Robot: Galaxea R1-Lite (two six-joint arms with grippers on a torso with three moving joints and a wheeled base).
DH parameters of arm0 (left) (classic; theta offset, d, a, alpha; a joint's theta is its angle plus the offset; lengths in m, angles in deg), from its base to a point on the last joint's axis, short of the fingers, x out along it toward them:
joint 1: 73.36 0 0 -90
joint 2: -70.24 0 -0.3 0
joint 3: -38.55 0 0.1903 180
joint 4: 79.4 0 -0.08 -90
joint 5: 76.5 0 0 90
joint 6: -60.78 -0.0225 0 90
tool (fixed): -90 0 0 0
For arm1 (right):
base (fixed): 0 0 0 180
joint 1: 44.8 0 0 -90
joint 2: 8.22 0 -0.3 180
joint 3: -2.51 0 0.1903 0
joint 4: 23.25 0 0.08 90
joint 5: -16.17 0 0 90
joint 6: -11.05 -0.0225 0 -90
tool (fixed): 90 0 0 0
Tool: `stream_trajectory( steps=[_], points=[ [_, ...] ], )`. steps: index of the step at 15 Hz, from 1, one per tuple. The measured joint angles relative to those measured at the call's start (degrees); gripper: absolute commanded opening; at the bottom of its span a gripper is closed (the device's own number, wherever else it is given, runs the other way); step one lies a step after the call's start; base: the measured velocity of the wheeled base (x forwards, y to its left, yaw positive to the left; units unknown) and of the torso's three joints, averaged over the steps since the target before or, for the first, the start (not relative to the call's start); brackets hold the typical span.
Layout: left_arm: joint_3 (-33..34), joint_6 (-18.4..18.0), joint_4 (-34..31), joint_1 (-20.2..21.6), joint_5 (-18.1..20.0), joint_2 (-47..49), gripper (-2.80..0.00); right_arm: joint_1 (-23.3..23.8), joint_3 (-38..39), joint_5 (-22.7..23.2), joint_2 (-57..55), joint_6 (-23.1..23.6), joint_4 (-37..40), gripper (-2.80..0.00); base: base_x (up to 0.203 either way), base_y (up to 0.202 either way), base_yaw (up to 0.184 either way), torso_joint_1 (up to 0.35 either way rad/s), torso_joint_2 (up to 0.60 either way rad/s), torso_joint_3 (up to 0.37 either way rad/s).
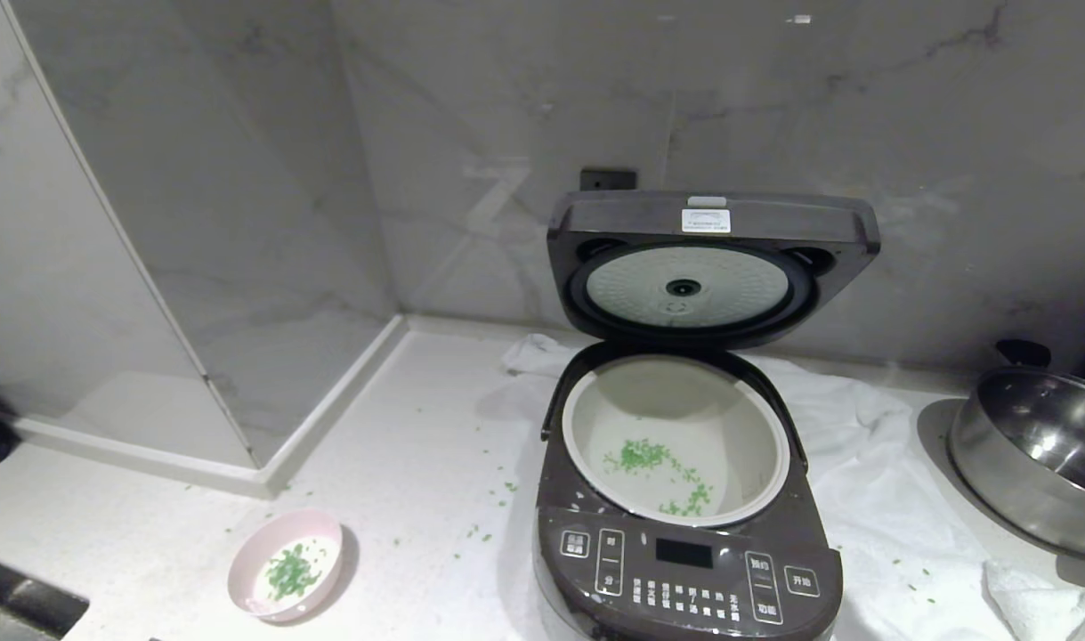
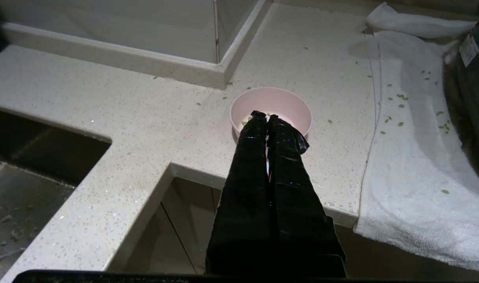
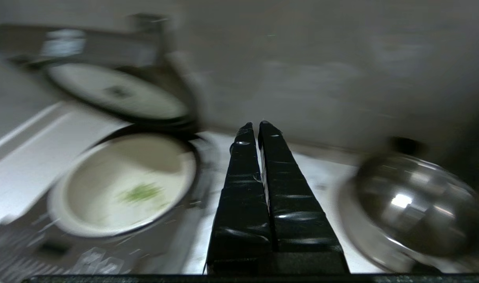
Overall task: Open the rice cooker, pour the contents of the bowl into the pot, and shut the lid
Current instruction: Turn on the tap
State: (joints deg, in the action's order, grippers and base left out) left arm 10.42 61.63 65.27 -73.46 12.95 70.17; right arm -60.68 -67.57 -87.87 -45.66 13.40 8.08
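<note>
Speckled white stone counter (image 1: pixel 400 481): it ran from the marble wall to a front edge just before the bowl, with a raised ledge at the robot's left and a dark sink cut-out (image 2: pixel 35 157) in the near left corner.
Rice cooker (image 1: pixel 684 570): stood at the centre on a white towel (image 1: pixel 871 499), its button panel facing the robot.
Lid (image 1: pixel 707 263): was swung fully up at the back, near the wall, its dimpled white disc facing forward.
Pot (image 1: pixel 676 436): sat open in the cooker's body, with chopped green bits (image 1: pixel 649 458) on its floor.
Bowl (image 1: pixel 286 565): pale pink, stood near the counter's front edge, well left of the cooker, some green bits (image 1: pixel 291 572) inside it.
Open room: bare counter lay between bowl and cooker, strewn with a few stray green bits.
Steel pan (image 1: pixel 1036 454): sat at the right, apart from the cooker, on the counter.
Left gripper (image 2: pixel 267 118): was pressed closed and empty, hanging before the counter's edge, pointing at the bowl.
Right gripper (image 3: pixel 257 127): was closed on nothing, in the air between cooker and pan.
</note>
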Motion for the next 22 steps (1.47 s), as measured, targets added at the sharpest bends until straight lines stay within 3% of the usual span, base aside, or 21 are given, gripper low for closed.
stream_trajectory(
  steps=[6, 8, 11, 14, 18, 20, 22],
  points=[
    [0.00, 0.02, -0.02, -0.01, -0.04, 0.00, -2.80, 14.41, 3.46, -1.47, 8.41, 7.59, 1.82, -2.80, 0.000, 0.000, 0.000, 0.000, 0.00, 0.000],
    [0.02, 0.00, -0.02, -0.01, -0.05, 0.00, -2.80, 17.28, 5.00, -1.40, 11.87, 9.19, 1.86, -2.80, 0.000, 0.000, 0.000, 0.000, 0.00, 0.000],
    [0.02, -0.01, 0.00, 0.00, -0.04, 0.00, -2.80, 18.57, 8.80, -1.40, 17.84, 11.05, 1.63, -2.80, 0.000, 0.000, 0.000, 0.000, 0.00, 0.000],
    [0.02, 0.00, 0.00, 0.00, -0.03, 0.00, -2.80, 18.83, 11.97, -2.04, 20.75, 8.93, -1.95, -2.80, 0.000, 0.000, 0.000, 0.000, 0.00, 0.000],
    [0.02, 0.07, 0.00, 0.00, -0.11, 0.00, -2.80, 15.58, 11.47, -0.45, 22.51, 9.31, -1.00, -2.80, 0.000, 0.000, 0.000, 0.000, 0.00, 0.000],
    [0.02, 0.05, 0.00, -0.01, -0.11, 0.00, -2.80, 14.97, 13.54, 1.62, 25.33, 9.57, 1.46, -2.80, 0.000, 0.000, 0.000, 0.000, 0.00, 0.000],
    [0.02, 0.02, 0.00, -0.01, -0.11, 0.00, -2.80, 15.07, 17.96, 6.51, 30.29, 9.72, 4.04, -2.80, 0.000, 0.000, 0.000, 0.000, 0.00, 0.000]
  ],
)
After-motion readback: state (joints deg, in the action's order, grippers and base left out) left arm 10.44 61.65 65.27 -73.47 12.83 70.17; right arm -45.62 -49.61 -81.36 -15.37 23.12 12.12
